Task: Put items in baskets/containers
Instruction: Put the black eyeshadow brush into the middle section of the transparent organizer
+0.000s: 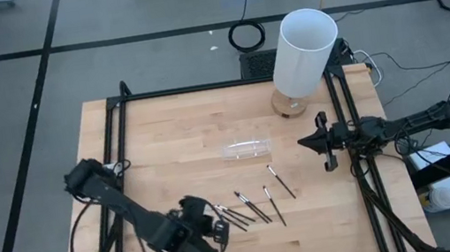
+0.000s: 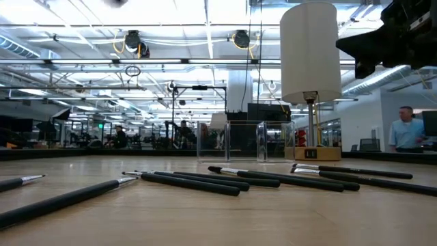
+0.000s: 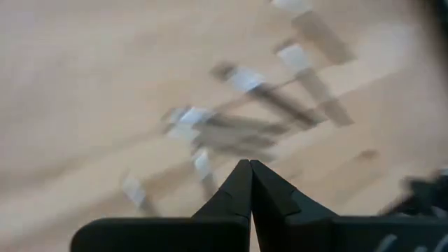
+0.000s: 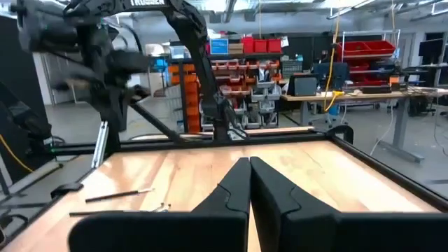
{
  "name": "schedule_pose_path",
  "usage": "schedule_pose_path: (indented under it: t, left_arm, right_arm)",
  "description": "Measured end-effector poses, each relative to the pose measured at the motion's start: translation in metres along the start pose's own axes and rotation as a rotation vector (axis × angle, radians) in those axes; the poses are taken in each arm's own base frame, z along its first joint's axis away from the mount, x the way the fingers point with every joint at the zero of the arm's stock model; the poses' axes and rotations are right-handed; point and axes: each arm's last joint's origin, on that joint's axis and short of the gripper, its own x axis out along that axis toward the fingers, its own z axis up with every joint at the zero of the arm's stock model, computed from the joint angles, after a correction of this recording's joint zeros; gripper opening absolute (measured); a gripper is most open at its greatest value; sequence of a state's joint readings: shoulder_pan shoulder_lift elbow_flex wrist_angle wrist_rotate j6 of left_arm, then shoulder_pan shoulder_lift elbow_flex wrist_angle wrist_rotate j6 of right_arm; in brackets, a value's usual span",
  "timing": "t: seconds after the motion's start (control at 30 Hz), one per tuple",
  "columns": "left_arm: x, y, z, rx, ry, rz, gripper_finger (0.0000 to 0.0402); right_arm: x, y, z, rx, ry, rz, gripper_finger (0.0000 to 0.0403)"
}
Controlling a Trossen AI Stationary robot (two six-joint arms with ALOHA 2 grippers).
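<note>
Several thin dark sticks with pale tips lie flat on the wooden table, spread out near its front edge; the low view shows them side by side. Farther back, the small clear tray stands on its base at mid-table and also shows in the low view. My left gripper hovers shut over the left end of the stick group, pointing steeply down; its wrist view shows blurred sticks below it. My right gripper waits shut and level at the table's right edge.
A tall white cylinder on a round wooden base stands at the back right, behind the tray. Black frame rails run along the table's sides. A person stands in the room beyond the table.
</note>
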State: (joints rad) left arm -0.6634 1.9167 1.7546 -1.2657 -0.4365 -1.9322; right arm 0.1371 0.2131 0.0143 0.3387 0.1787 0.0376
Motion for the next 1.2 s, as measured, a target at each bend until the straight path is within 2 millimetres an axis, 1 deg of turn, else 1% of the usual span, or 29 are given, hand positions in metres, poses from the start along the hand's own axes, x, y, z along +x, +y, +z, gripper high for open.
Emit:
schedule_pose_path:
  t: [0.07,0.1,0.2,0.37,0.47,0.57,0.7,0.83,1.0,1.2]
  left_arm:
    - [0.009,0.003,-0.007,-0.078,0.111,0.117,0.0003]
    - [0.013,0.002,-0.011,-0.108,0.163,0.144,0.0004]
    - [0.022,-0.006,-0.023,-0.17,0.248,0.116,0.0003]
    - [0.033,-0.018,-0.038,-0.243,0.316,0.054,0.0007]
    - [0.041,-0.019,-0.044,-0.247,0.348,0.084,0.0015]
    - [0.048,-0.018,-0.046,-0.258,0.341,0.108,0.0017]
    - [0.055,-0.023,-0.039,-0.211,0.323,0.079,0.0018]
    - [0.063,-0.028,-0.026,-0.117,0.313,0.062,0.0018]
    - [0.071,-0.033,-0.006,-0.078,0.225,0.04,0.0019]
    - [0.078,-0.035,0.008,-0.07,0.228,0.058,0.0027]
  right_arm:
    - [0.0,0.0,-0.002,-0.005,0.021,-0.001,0.0]
    - [0.0,0.0,-0.004,-0.008,0.044,-0.002,0.0]
    - [0.0,0.0,-0.009,-0.03,0.088,-0.004,0.0]
    - [0.0,0.0,-0.007,-0.091,0.074,-0.002,0.0]
    - [0.0,0.0,-0.005,-0.094,0.056,-0.002,0.0]
    - [0.0,0.0,-0.005,-0.111,0.053,-0.002,0.0]
    - [0.0,0.0,-0.005,-0.114,0.056,-0.002,0.0]
    - [0.0,0.0,-0.004,-0.11,0.037,-0.002,0.0]
    - [0.0,0.0,-0.001,-0.089,0.015,0.0,0.0]
    - [0.0,0.0,-0.001,-0.073,0.008,-0.001,0.0]
